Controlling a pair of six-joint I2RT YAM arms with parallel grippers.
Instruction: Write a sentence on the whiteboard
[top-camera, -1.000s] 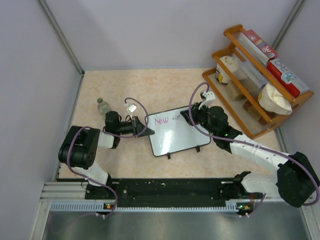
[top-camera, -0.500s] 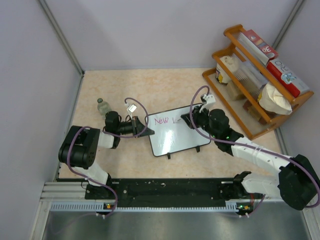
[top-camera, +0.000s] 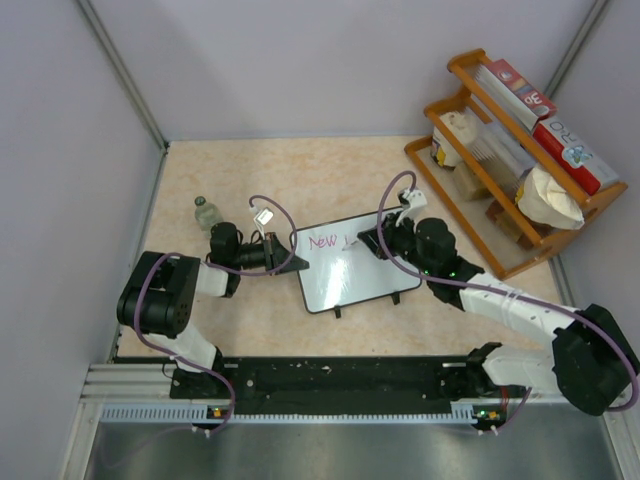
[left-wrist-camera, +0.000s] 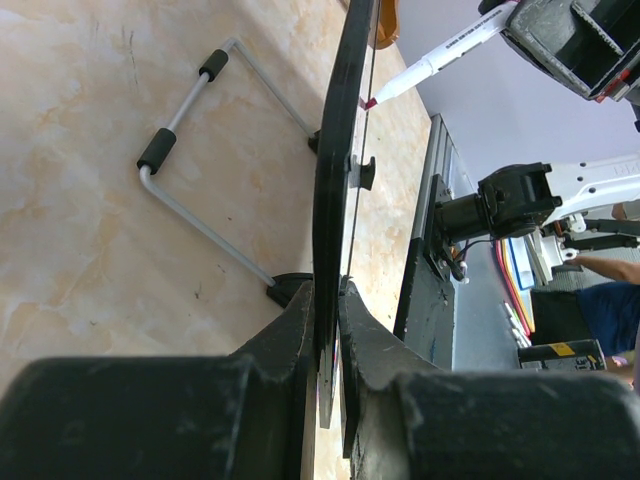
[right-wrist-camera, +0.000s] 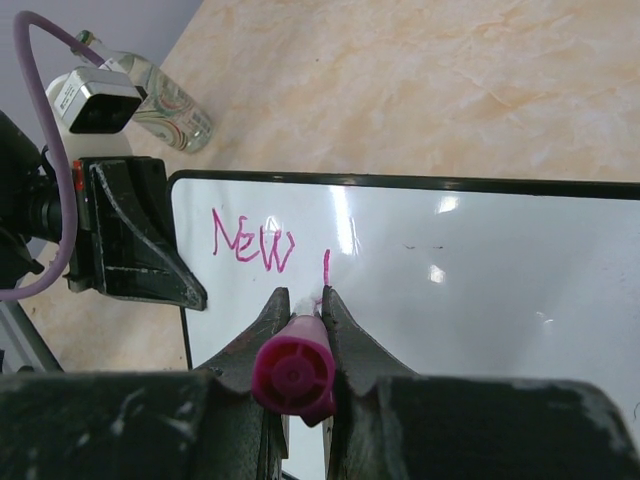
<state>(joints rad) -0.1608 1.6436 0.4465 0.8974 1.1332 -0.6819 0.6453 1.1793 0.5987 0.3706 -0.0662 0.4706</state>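
The whiteboard stands tilted on the table between my arms. My left gripper is shut on its left edge; in the left wrist view the black frame runs edge-on between the jaws of that gripper. My right gripper is shut on a pink marker, whose tip touches the board. The sentence reads "New" in pink, with one short upright stroke just right of it. The marker's white barrel also shows in the left wrist view.
A small clear bottle stands left of the board, behind my left arm. A wooden rack with boxes and bags fills the right side. The board's wire stand rests on the table behind it. Walls close in the left and back.
A short pink stroke has appeared to the right of "New". My right gripper with the marker has shifted slightly down the board. The left gripper has kept still on the board's edge.
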